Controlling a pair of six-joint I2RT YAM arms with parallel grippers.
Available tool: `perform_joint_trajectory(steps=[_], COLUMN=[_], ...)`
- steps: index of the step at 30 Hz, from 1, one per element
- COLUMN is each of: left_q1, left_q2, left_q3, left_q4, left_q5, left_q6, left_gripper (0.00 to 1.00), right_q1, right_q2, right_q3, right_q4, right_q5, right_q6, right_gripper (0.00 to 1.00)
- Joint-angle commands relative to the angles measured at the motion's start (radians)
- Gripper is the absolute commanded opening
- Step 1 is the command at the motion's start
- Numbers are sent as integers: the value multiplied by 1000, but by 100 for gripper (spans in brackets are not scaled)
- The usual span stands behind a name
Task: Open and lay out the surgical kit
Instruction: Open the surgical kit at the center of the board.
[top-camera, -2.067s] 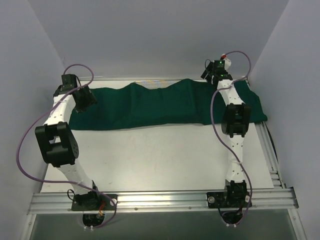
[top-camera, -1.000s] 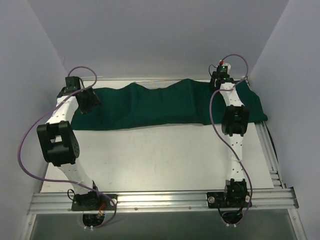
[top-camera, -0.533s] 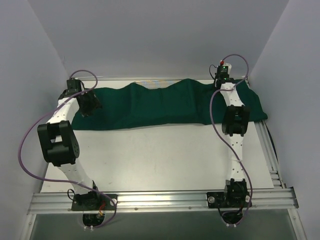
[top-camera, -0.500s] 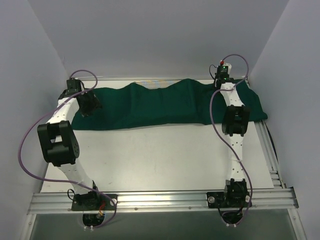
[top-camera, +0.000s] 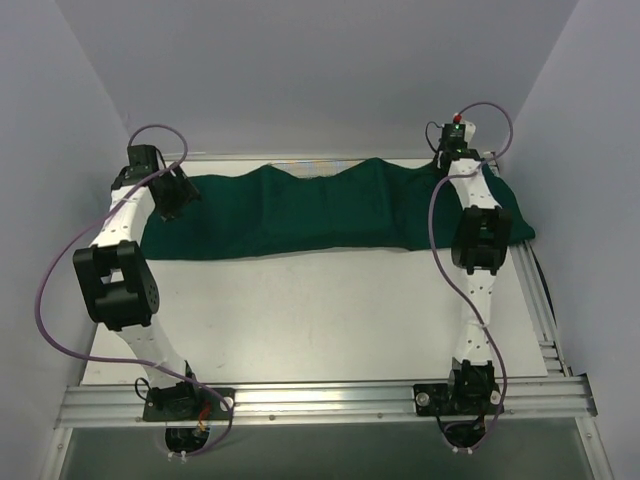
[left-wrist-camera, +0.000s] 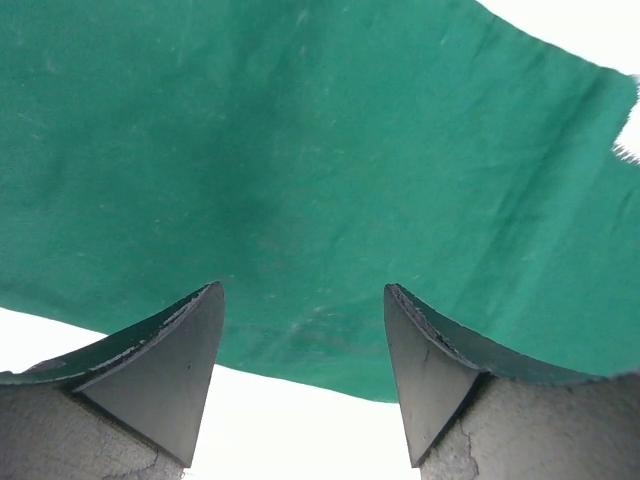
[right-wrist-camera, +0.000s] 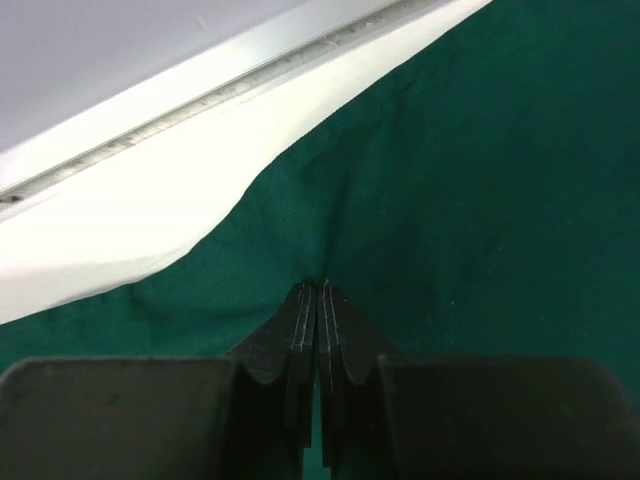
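The surgical kit shows only as its dark green cloth wrap (top-camera: 320, 210), lying in a long rumpled band across the far part of the white table (top-camera: 300, 300). The tray and the instruments are hidden. My right gripper (top-camera: 452, 152) is at the cloth's far right end. In the right wrist view its fingertips (right-wrist-camera: 322, 288) are shut on a pinched pucker of the green cloth (right-wrist-camera: 480, 180). My left gripper (top-camera: 168, 197) hangs over the cloth's left end. In the left wrist view it (left-wrist-camera: 302, 292) stands open above the near edge of the cloth (left-wrist-camera: 300, 150), with nothing between its fingers.
A metal rail (right-wrist-camera: 200, 90) runs along the table's far edge just behind the cloth. Grey walls close in on the left, back and right. An aluminium frame (top-camera: 320, 400) carries both arm bases at the near edge. Slotted rails (top-camera: 540, 300) line the right side.
The right gripper has shut on the cloth's far right edge and shifted slightly right. The left gripper has drifted a little towards the far left, still open.
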Motion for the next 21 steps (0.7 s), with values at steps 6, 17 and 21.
perform_joint_trajectory(steps=[6,17,21], left_q1=[12,50,55], left_q2=[39,90,119], left_q3=[55,87,110], left_q4=[-43,-75,-83], left_q5=[-6,40,43], left_q6=[-90,-153,-137], left_gripper=[75,84,84], right_q1=[-9,-48,-45], right_q2=[-214,-624,-615], right_q3=[-7,-565,-634], right_q4=[-116,-191,-176], right_q5=[-31,-166,-148], right_q6=[125,204,100], right_gripper=[0,0,0])
